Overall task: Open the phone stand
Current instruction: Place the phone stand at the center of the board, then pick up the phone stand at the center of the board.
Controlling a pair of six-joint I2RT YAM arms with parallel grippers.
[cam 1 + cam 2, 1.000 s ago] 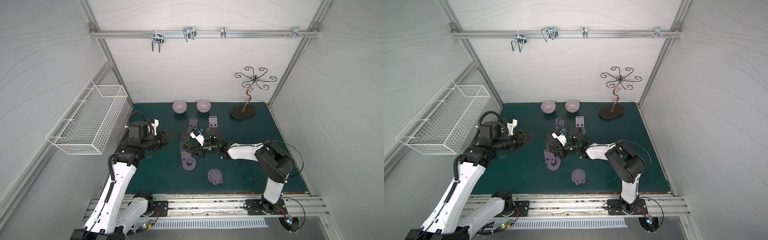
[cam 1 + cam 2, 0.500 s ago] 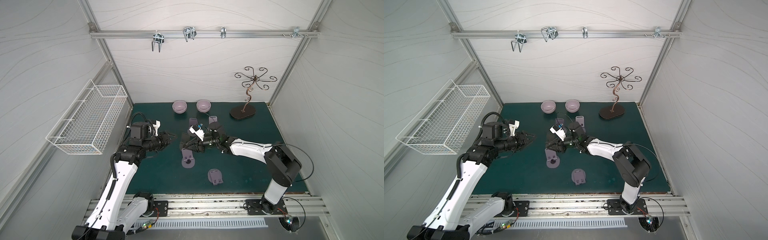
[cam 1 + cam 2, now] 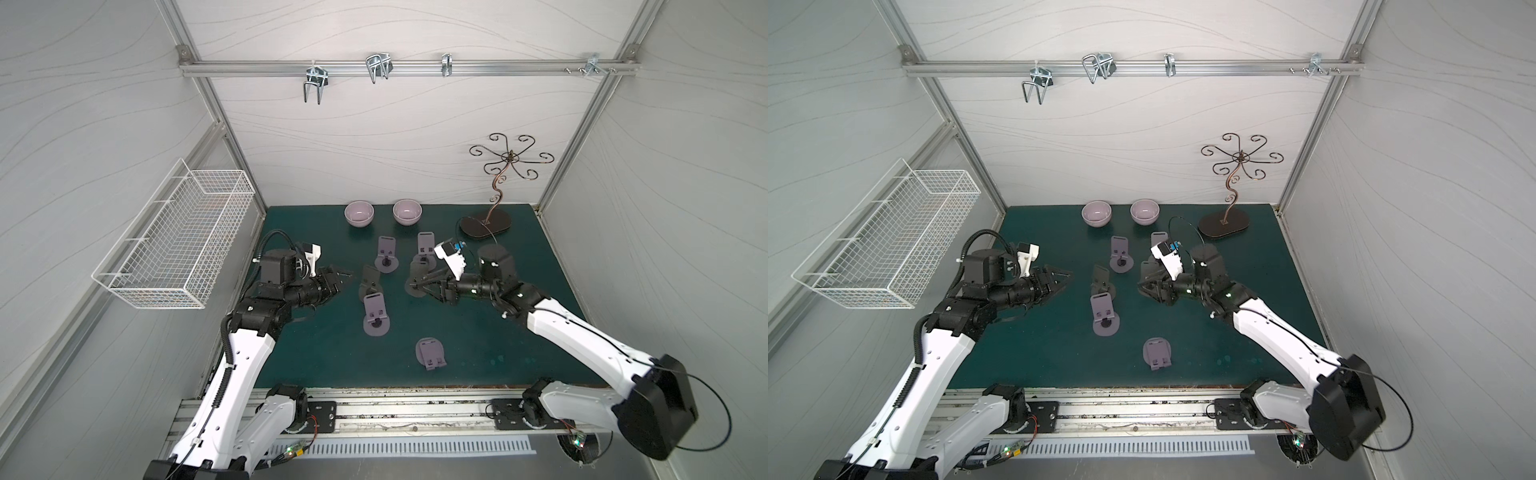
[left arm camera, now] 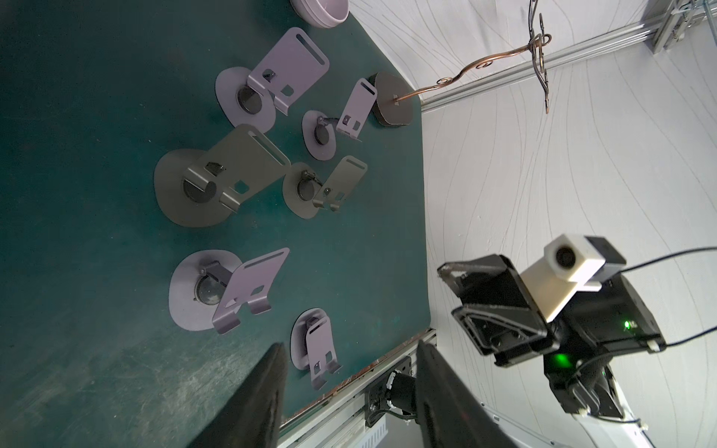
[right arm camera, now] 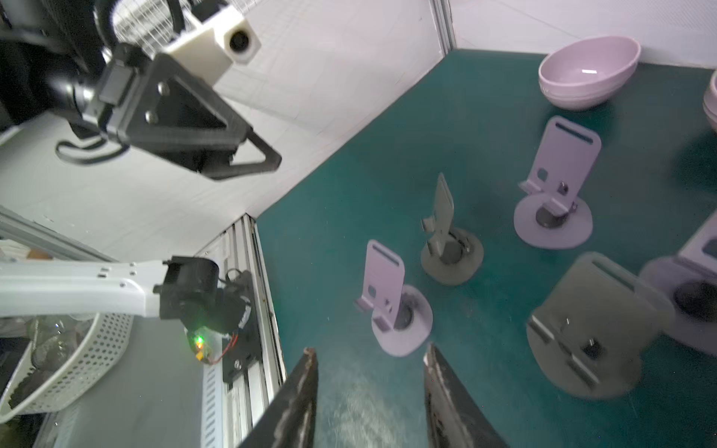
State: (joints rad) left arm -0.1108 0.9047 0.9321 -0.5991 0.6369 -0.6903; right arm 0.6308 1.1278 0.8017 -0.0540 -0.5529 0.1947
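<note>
Hovering left gripper (image 3: 344, 279): my jaws stand partly apart and empty above the mat (image 3: 340, 365), just left of the dark centre stand (image 3: 369, 275) and not touching it.
Dark centre stand: upright on its round foot with the plate tilted back, between my two grippers.
Phone stand (image 4: 343, 176): the other dark one, just right of the dark centre stand, plate raised off its foot.
Right gripper (image 3: 415, 286): right of the dark centre stand, lifted over the phone stand. My jaws are parted with only mat between them, gripping nothing.
Flat lilac stand (image 3: 431, 353): right of the dark centre stand and nearer my side of the mat, plate low over its foot.
Changed: a second ago my right jaws were pinched shut closer to the dark centre stand. They have since come apart and drawn back. My left gripper sits much where it was.
</note>
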